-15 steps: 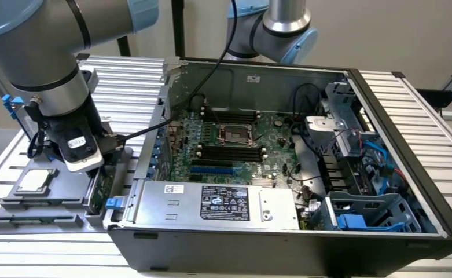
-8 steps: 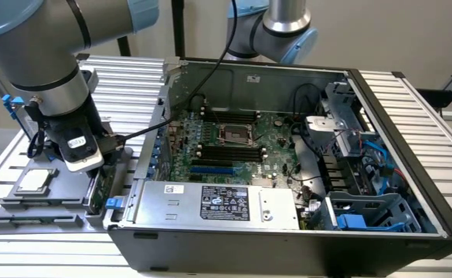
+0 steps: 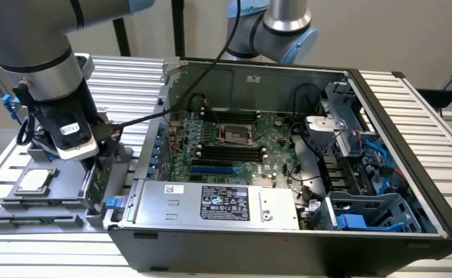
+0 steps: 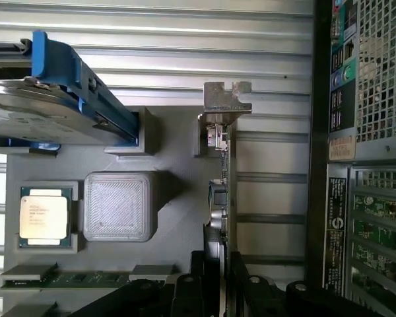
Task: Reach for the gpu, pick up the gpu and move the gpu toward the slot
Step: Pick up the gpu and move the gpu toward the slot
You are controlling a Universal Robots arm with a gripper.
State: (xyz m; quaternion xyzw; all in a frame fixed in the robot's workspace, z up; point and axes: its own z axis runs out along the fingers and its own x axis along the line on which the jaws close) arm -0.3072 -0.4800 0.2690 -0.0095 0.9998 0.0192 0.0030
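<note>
The gpu [image 3: 94,180] is a thin green card standing on edge in a grey holder tray [image 3: 56,202], on the exterior view's left of the open computer case [image 3: 287,243]. In the wrist view the gpu [image 4: 226,191] shows edge-on, its silver end bracket [image 4: 227,99] at the far end. My gripper [image 3: 96,167] is down over the card. In the wrist view the gripper [image 4: 224,281] has its black fingers [image 4: 208,290] drawn in close on both sides of the card, shut on it. The card still sits in the holder. A blue slot [image 3: 210,171] lies on the motherboard.
The holder tray [image 4: 178,165] also carries a square silver chip [image 4: 44,216], a hard drive with blue rails [image 4: 59,99] and a memory stick [image 4: 72,279]. The case's rear wall [image 4: 363,132] stands close beside the card. A second arm [image 3: 276,29] rises behind the case.
</note>
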